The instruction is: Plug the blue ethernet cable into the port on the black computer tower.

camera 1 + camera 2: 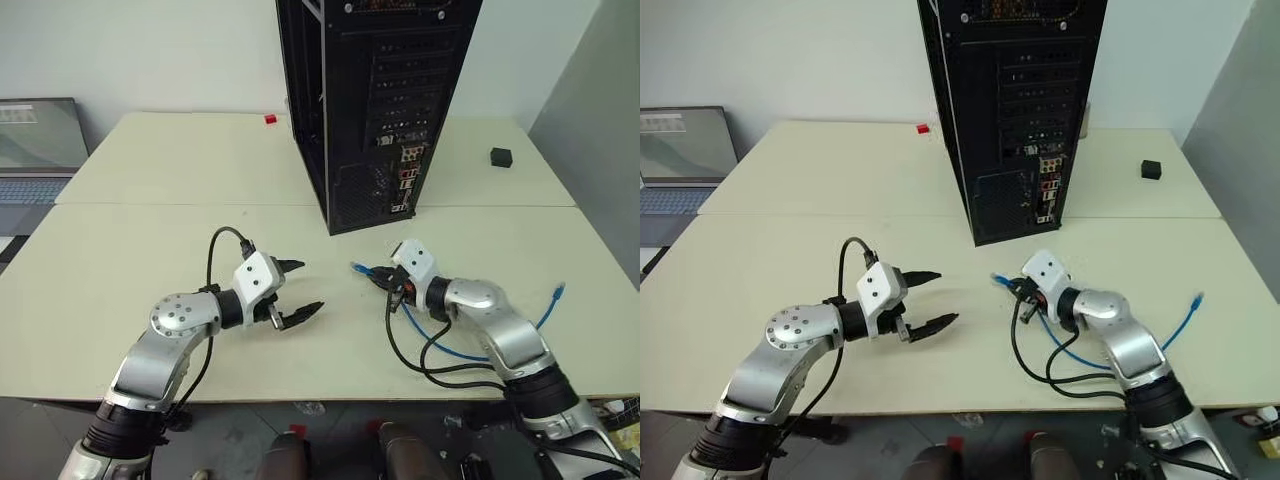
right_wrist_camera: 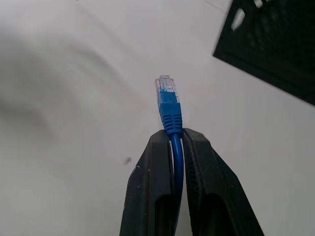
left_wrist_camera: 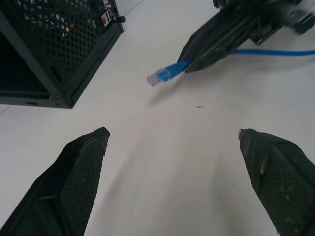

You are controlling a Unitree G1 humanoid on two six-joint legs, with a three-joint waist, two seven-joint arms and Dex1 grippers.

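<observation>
Blue ethernet cable [image 2: 172, 115]: near end clamped between the 2 black fingers [image 2: 150, 196] of the right gripper [image 1: 378, 278], grip set just behind the blue boot. Clear plug [image 3: 156, 77] juts past the fingertips, clear of the worktop [image 1: 150, 250], with its shadow showing below it in the left wrist view. Plug points toward the robot's left, not toward the tower. From the grip the cord runs back under the right forearm, loops on the worktop near the front edge, and its far end [image 1: 558, 291] lies out to the robot's right, well apart from the gripper.

Black computer tower [image 1: 375, 110]: upright across the seam between the 2 worktop panels, rear panel turned toward the robot, with slot covers above and a cluster of small connectors [image 1: 406, 175] low on the panel. The held plug is in front of the tower's base, near it but not touching. No cable in any port.

Left gripper [image 1: 296, 292]: fingers [image 3: 78, 169] spread wide, grasping nothing, hovering over bare worktop to the left of the plug, tips aimed toward it and the right gripper.

Farther out: small black cube [image 1: 501, 156] on the far panel right of the tower; small red item [image 1: 270, 119] on the far panel left of the tower; a laptop [image 1: 35, 150] at the left edge beyond the worktop.
</observation>
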